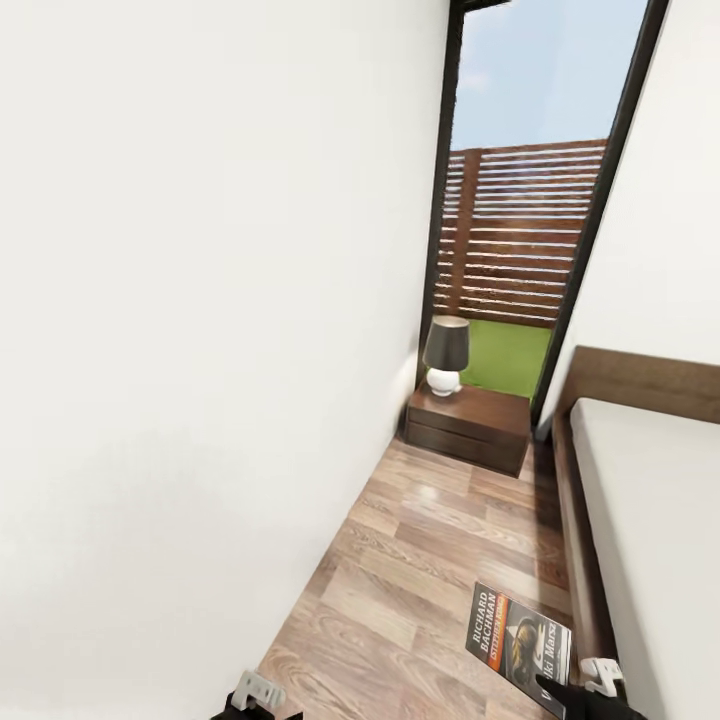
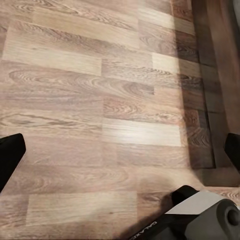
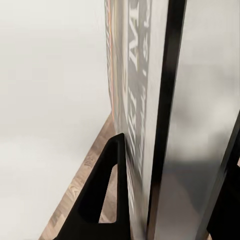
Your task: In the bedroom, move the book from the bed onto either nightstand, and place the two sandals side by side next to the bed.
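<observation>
The book (image 1: 520, 640), dark with an orange band and white lettering, hangs over the wood floor at the bottom right of the head view. My right gripper (image 1: 565, 695) is shut on its near edge. In the right wrist view the book (image 3: 145, 125) stands edge-on between the black fingers (image 3: 102, 200). The nightstand (image 1: 470, 425) stands ahead against the window, with a lamp on it. At the right lies the bed (image 1: 650, 500) with its grey mattress. My left gripper (image 1: 250, 695) hangs low at the bottom left, and the left wrist view shows it open (image 2: 120, 152) over bare floor. The sandals are out of view.
A white wall (image 1: 200, 350) runs close along my left side. A narrow strip of plank floor (image 1: 440, 540) leads between wall and bed frame (image 1: 580, 540) to the nightstand. The dark-shaded lamp (image 1: 446, 355) takes the stand's left part. A tall dark-framed window (image 1: 530, 200) is behind.
</observation>
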Robot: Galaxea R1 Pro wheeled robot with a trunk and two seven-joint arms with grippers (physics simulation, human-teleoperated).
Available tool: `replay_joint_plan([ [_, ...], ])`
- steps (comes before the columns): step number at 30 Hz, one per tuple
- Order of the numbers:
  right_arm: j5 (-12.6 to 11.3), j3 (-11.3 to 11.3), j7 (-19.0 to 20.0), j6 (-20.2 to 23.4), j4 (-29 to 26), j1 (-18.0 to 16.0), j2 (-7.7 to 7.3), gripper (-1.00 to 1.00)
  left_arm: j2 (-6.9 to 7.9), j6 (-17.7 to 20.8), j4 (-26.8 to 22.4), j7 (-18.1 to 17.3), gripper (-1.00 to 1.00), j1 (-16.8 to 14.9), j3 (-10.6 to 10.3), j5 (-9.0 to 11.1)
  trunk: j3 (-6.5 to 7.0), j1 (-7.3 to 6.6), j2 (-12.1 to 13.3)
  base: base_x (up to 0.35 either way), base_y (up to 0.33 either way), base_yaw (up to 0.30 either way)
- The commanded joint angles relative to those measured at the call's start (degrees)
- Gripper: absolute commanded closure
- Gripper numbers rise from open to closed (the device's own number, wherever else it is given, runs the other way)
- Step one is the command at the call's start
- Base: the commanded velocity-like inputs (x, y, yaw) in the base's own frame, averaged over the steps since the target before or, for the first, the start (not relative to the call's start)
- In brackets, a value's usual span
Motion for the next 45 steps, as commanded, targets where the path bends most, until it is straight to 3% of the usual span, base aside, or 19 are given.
replay_joint_plan([
  [1, -0.4, 0.4, 0.2, -0.4, 0.2, -0.1, 0.02, 1.00, 0.00, -0.3, 0.0, -0.2, -1.00, -0.1, 0.5, -0.6, -0.11, 0.06, -0.1, 0.322, 0.000, 0.000],
  [14, -0.5, 0.4, 0.3, -0.4, 0.2, -0.1, 0.02, 1.00, 0.00, -0.3, 0.0, -0.2, -1.00, 0.0, 0.5, -0.6, -0.11, 0.06, -0.1, 0.295, 0.000, -0.046],
  [45, -0.5, 0.4, 0.1, -0.4, 0.2, -0.1, 0.02, 1.00, 0.00, -0.3, 0.0, -0.2, -1.00, -0.1, 0.5, -0.6, -0.11, 0.06, -0.1, 0.008, 0.000, -0.278],
])
